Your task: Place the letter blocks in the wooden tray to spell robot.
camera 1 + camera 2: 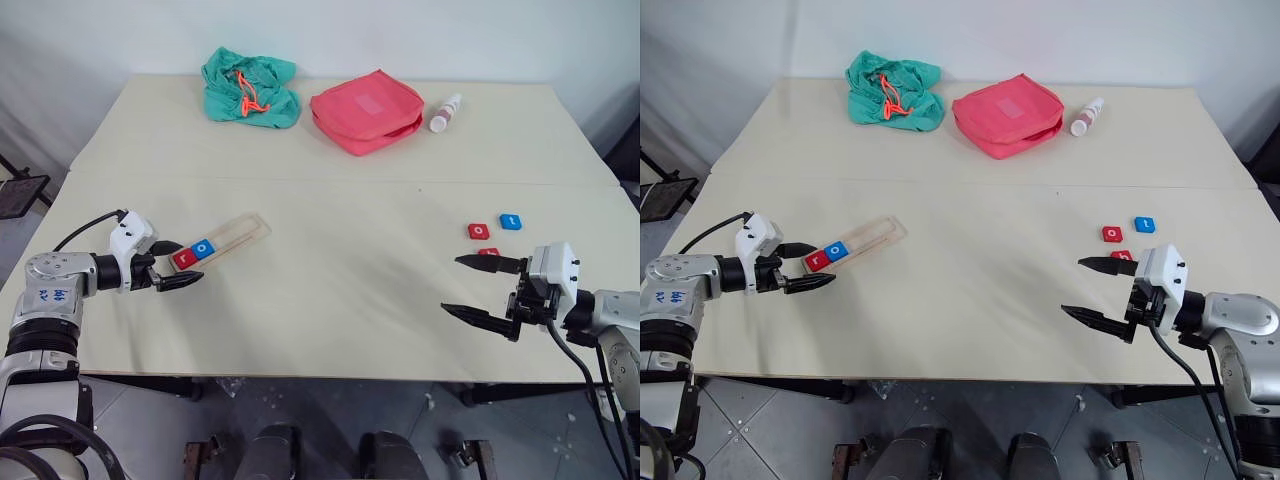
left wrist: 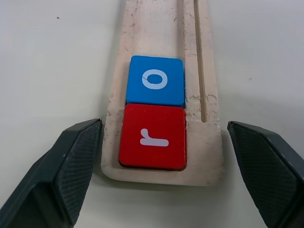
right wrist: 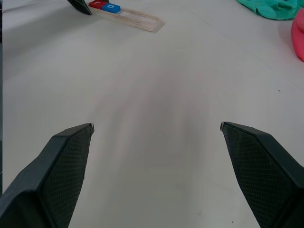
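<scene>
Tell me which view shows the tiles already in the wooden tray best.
The left wrist view: the red r block and blue o block sit close up, letters readable, at the wooden tray's near end. Both eye views and the right wrist view show them small.

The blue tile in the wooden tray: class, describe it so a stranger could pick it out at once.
On the pale table, find the long wooden tray by the robot's left gripper. The blue tile is second from the tray's gripper end, touching the red r tile. It shows a white o.
</scene>
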You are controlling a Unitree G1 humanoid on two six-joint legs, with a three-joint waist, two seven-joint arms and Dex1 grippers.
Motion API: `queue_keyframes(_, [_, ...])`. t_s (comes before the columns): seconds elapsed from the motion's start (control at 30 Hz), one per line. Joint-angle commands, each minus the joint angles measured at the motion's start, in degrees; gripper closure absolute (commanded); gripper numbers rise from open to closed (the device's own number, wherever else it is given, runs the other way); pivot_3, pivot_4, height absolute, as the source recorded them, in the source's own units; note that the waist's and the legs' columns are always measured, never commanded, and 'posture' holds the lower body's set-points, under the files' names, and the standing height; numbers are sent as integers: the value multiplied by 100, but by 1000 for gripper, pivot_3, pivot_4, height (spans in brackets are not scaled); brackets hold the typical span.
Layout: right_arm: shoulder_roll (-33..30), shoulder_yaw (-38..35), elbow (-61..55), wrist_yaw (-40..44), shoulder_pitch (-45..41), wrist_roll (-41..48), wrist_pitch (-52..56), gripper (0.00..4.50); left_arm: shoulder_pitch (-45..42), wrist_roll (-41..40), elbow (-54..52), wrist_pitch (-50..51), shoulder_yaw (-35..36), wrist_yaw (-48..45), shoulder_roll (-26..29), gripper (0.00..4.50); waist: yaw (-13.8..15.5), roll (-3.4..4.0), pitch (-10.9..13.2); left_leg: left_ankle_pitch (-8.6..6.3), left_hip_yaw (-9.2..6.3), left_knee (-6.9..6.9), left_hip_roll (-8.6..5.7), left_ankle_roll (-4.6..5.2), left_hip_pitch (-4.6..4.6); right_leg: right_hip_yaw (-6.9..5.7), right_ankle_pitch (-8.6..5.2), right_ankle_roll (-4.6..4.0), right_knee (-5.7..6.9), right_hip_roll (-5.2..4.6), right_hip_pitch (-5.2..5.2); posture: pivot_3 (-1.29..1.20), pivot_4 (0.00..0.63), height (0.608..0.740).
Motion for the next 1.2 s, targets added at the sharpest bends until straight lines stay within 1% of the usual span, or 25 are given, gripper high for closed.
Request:
queue_keyframes(0.03, [-31,-47,-50,-9,-135,35,-126,6,194,328,41,-119,-289,-263,167,186,-1,0,0,0,0,0,0,0,0,0,0,0,0,0,0,0,150,740])
queue_keyframes(0.07, [-23,-30,-39,-10,-161,27,-133,0,268,307,-8,-192,-300,-403,187,391,-3,0,0,0,0,0,1,0,0,-1,0,0,1,0,0,0,150,740])
queue_keyframes(0.17, [-6,13,-30,-26,-205,30,-132,0,251,240,-20,-81,-272,-434,140,1099,-11,3,-2,0,1,-2,0,0,2,0,0,0,2,0,0,0,150,740])
queue_keyframes(0.23, [2,50,-9,-22,-233,33,-133,0,292,89,-183,-202,-187,-576,89,1106,-10,3,-2,0,0,-2,0,0,2,0,0,0,3,0,0,0,150,740])
queue_keyframes(0.33, [-13,115,72,92,-269,58,-132,0,302,-32,-509,-84,-125,-587,-6,1106,2,3,-2,0,1,0,0,0,1,1,0,0,3,-1,0,0,150,740])
queue_keyframes(0.5, [-121,282,432,650,-371,66,-213,0,443,-206,-1832,435,-264,-563,-275,1106,40,-1,1,-1,-20,14,-7,5,-4,1,0,0,3,-2,13,0,150,740])
queue_keyframes(0.63, [-109,381,758,811,-642,-28,-320,0,551,-263,-2771,865,-426,-539,-456,1106,0,-4,3,-2,-20,16,-3,5,-12,0,0,0,-1,1,9,0,150,740])
queue_keyframes(0.7, [-85,436,848,829,-758,-69,-341,0,541,-262,-2991,973,-478,-522,-506,1106,-30,-4,3,-1,-19,12,1,4,-11,-2,0,0,-1,3,6,0,150,740])
queue_keyframes(0.8, [-90,464,1084,923,-893,-136,-447,0,327,-241,-3810,1565,-917,-425,-869,1106,-24,-4,3,-1,-16,10,0,4,-10,-3,0,0,-1,2,6,0,150,740])
queue_keyframes(0.87, [-68,485,1112,923,-911,-161,-474,0,277,-210,-3978,1689,-1007,-393,-957,1106,17,-5,4,-1,-18,17,-5,5,-15,0,0,0,-3,0,7,0,150,740])
queue_keyframes(1.07, [-119,402,1086,921,-737,-154,-493,0,126,-158,-4275,1723,-1442,-490,-1215,1106,11,-5,4,-1,-16,15,-3,5,-18,-2,0,0,-9,2,7,0,150,740])
queue_keyframes(1.2, [-200,273,1153,999,-572,-116,-538,0,117,-135,-4499,1977,-1696,-436,-1362,1106,17,-5,4,-1,-16,17,-2,5,-18,-2,0,0,-12,2,8,0,150,740])
